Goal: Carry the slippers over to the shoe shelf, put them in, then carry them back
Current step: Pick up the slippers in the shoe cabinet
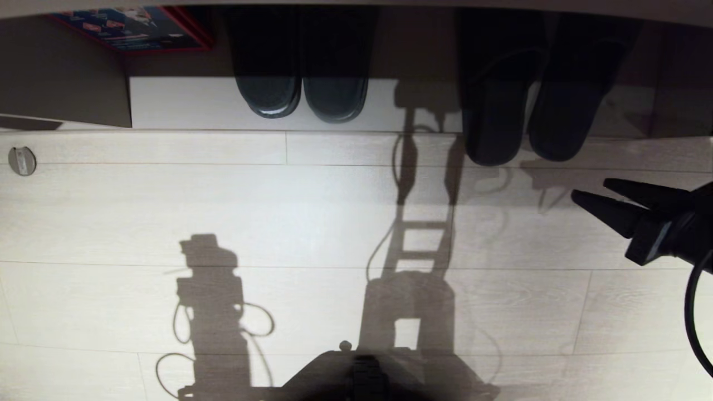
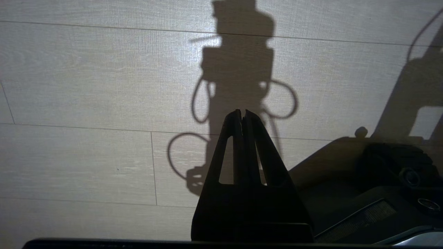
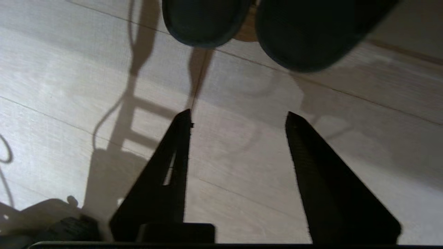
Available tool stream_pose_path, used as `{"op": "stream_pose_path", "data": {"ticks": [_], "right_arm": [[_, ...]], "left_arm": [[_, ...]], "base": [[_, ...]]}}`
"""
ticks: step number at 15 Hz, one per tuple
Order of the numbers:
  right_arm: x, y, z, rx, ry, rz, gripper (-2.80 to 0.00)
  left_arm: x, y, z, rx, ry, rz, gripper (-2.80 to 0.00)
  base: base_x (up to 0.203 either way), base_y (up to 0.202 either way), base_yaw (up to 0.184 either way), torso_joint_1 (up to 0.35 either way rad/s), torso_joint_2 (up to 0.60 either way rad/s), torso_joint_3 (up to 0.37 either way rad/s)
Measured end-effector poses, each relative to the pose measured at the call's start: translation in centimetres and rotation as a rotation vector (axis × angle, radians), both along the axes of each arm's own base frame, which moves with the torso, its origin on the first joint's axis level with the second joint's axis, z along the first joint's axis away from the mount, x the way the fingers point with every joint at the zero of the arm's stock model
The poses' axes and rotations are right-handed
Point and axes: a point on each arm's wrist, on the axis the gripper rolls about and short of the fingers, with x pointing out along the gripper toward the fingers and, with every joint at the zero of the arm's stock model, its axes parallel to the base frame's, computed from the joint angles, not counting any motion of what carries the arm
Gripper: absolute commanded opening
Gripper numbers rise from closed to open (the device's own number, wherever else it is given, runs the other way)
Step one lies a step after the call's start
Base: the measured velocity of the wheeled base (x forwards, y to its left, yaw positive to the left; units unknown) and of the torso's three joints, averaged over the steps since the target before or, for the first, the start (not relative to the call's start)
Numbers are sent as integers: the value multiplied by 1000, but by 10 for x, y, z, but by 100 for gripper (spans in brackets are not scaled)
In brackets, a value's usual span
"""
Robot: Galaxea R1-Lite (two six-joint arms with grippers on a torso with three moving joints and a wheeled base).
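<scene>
**Head view: slippers half under shelf, right claw spread and empty**

Head view, largest first. Pale plank floor (image 1: 167, 223) across most of frame, crossed by robot shadows. Along far edge, shoe shelf (image 1: 189, 103): pale bottom board, dark overhang above, upright divider (image 1: 67, 83) at left.

Slippers (image 1: 529, 100) at right of shelf, side by side, fronts under the overhang in shadow, heels jutting past the board's edge onto floor. Second pair (image 1: 303, 83), shorter, dark with paler tips, left of them, well apart, wholly on the board. Red-edged printed box (image 1: 133, 28) deep in shelf at far left. Small round disc (image 1: 22, 161) on floor near left edge.

Right gripper (image 1: 587, 192) in from right edge, low over floor, pointed toward the slipper heels, near but apart from them. Fingers (image 3: 166, 180) spread well apart, bare floor between, nothing held; both heels (image 3: 249, 27) just beyond the tips in right wrist view.

Left gripper (image 2: 242, 112) seen only in left wrist view: over bare floor beside robot base (image 2: 380, 193), tips pressed together, nothing between.
</scene>
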Motion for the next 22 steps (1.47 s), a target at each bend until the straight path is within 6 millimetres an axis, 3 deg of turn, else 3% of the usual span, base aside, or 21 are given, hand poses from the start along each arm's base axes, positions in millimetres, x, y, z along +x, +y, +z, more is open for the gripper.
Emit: {"op": "stream_pose_path", "data": {"ticks": [6,16,22], "right_arm": [[49,12,15,-27,-149,7,0],[79,18,45,-69,-370,-111,0],[108,25,48,-51,-470,-149,0]], "left_arm": [[0,0,0,1,0,0,-280],[0,0,0,2,0,0,-280],[0,0,0,1,0,0,-280]], "base": [[0,0,0,0,0,0],[0,0,0,0,0,0],[0,0,0,0,0,0]]}}
